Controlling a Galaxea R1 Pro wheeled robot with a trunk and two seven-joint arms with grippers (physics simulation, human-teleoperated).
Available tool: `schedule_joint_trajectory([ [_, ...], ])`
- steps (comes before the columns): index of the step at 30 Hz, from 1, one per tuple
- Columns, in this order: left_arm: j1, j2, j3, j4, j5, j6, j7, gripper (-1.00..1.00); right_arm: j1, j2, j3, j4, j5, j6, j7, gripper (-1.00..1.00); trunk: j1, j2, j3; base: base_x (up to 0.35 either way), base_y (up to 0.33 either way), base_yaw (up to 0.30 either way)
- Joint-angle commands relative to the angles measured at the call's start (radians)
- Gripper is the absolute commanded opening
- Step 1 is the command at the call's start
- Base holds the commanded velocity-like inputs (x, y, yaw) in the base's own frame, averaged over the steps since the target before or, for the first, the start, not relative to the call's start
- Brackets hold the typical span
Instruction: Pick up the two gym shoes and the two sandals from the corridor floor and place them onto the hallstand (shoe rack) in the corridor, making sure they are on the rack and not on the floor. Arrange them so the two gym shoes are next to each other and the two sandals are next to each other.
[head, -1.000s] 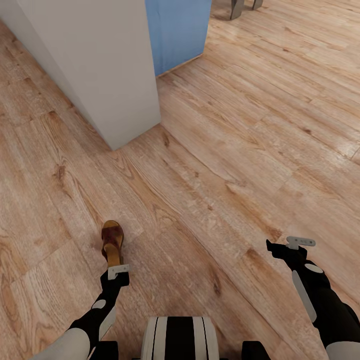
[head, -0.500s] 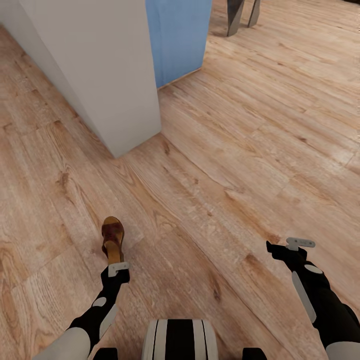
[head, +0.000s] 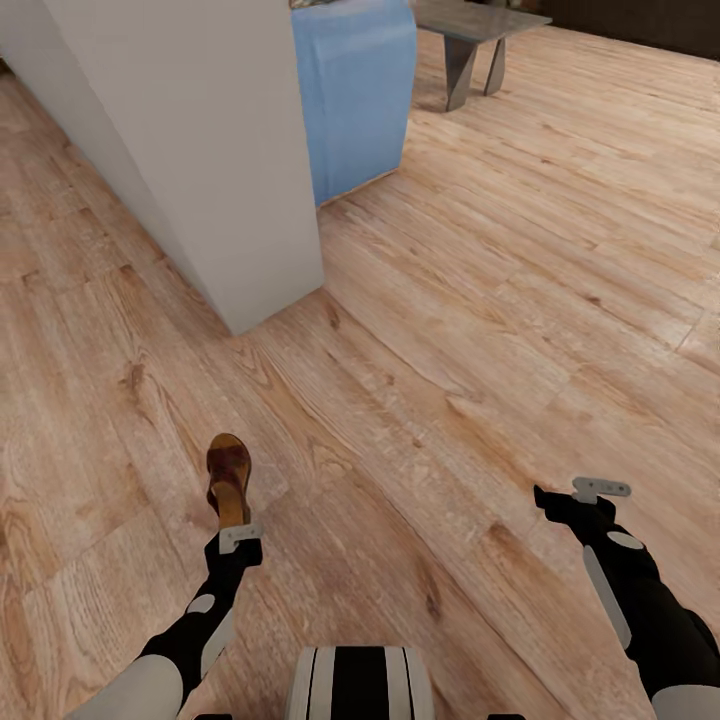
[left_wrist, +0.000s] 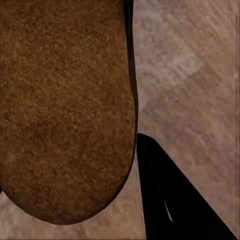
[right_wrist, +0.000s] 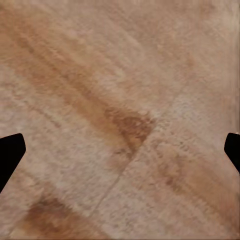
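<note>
We see our left pincer (head: 233, 528) clenched on a sandal (head: 228, 476), gripping it at the heel end so the shoe juts straight out ahead of the fingers, above the corridor floor (head: 450, 330). The sandal is dark brown with a leather look, a rounded toe and a tan footbed; in the left wrist view its footbed (left_wrist: 65, 110) looks grainy and suede-like, with a smooth oval outline, and one black, wedge-shaped finger (left_wrist: 175, 200) lies right alongside its edge. Our right pincer (head: 560, 492) hangs released and holds nothing; in the right wrist view its two dark fingertips (right_wrist: 10, 152) sit far apart at the edges, with only floor between them. That floor is light brown wood-plank laminate, with long streaky grain, darker knots and thin seams between the planks. Well ahead of the left pincer stands a plain, matte white wall corner (head: 200, 150), square-edged and smooth. Just beyond it is a soft-looking blue block (head: 355, 90) with rounded corners, and farther off a grey surface (head: 480, 25) on angled slab legs. The striped black-and-white trunk (head: 360, 682) shows between our arms.
</note>
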Motion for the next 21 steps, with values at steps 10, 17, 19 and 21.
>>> schedule_joint_trajectory([
  [10,0.123,0.022,0.008,0.003,-0.016,-0.003,0.008,-1.00,0.020,-0.003,0.001,0.291,0.070,-0.258,-0.004,1.00,-0.005,0.002,0.054,0.000,0.000,-0.088],
  [17,0.197,0.037,0.011,0.003,-0.013,-0.007,0.010,-1.00,0.037,0.003,0.001,0.582,0.071,-0.499,-0.001,1.00,-0.008,0.004,0.092,0.000,0.000,-0.096],
  [19,0.212,0.041,0.012,0.003,-0.011,-0.008,0.011,-1.00,0.038,0.005,0.002,0.656,0.070,-0.570,0.000,1.00,-0.009,0.004,0.102,0.000,0.000,-0.105],
  [21,0.236,0.045,0.013,0.002,-0.009,-0.027,0.011,-1.00,0.039,0.010,0.002,0.754,0.070,-0.662,0.001,1.00,-0.010,0.005,0.113,0.000,0.000,-0.111],
])
